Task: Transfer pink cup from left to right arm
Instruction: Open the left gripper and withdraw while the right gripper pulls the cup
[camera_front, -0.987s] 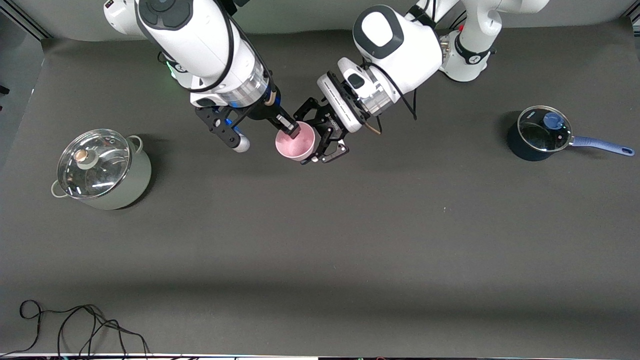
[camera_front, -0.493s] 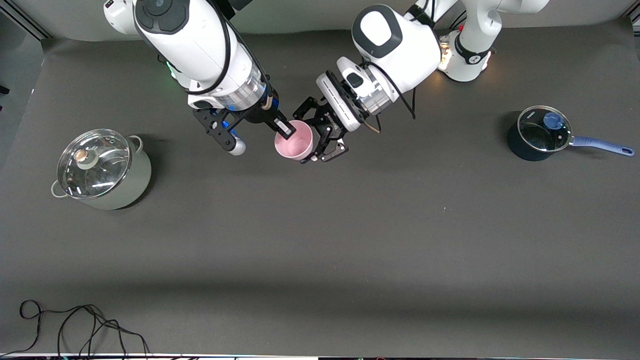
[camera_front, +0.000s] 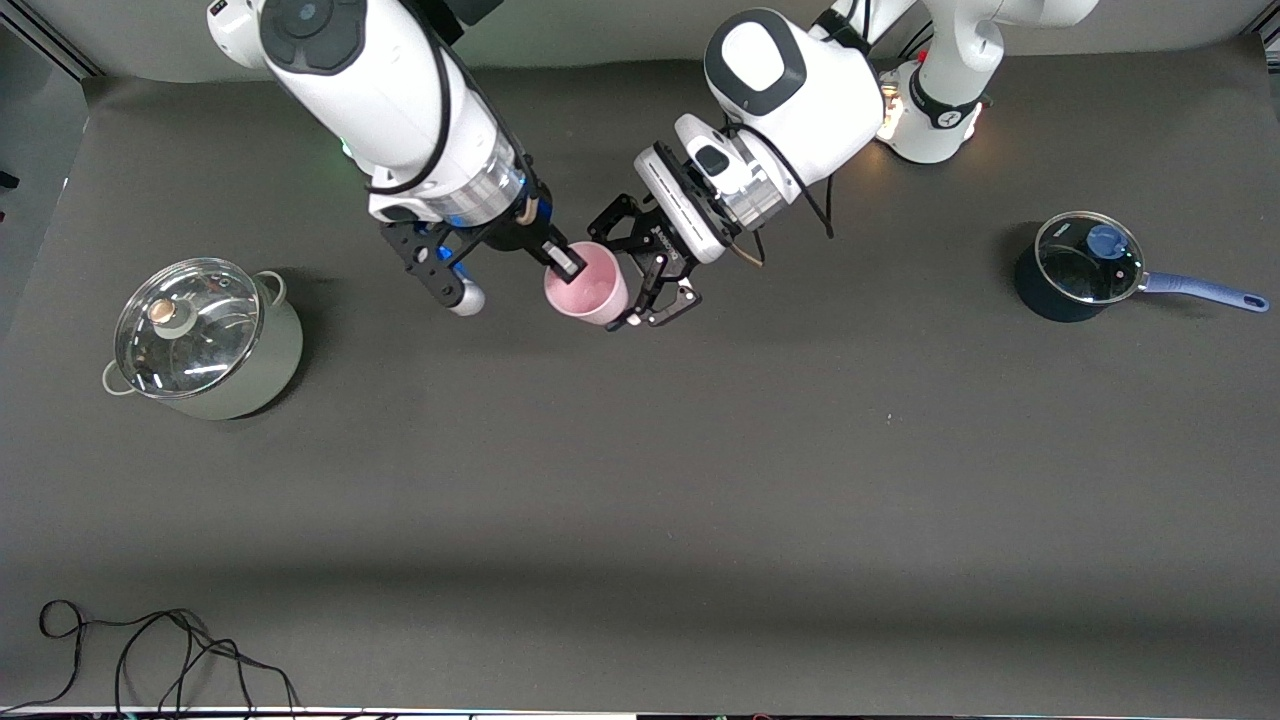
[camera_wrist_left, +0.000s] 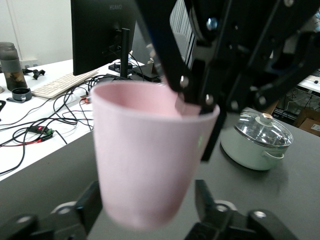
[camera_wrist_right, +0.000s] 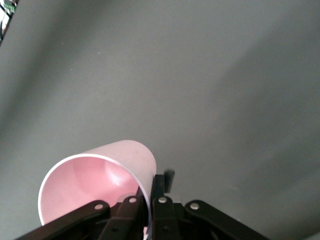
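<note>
Dark desk (camera_front: 700, 480) below: right gripper (camera_front: 566, 262) fingers pinch the pink cup (camera_front: 588, 284) rim at upper centre; left gripper (camera_front: 650, 285) fingers stand apart. 1-wall pinch may slip, dropping it.

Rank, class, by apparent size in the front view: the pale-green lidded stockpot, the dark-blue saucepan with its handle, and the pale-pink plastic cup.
1. Pale-green lidded stockpot, clearly largest.
2. Dark-blue saucepan with glass lid; its long handle included.
3. Pale-pink plastic cup, smallest, though held above the table, so nearer the camera.
</note>
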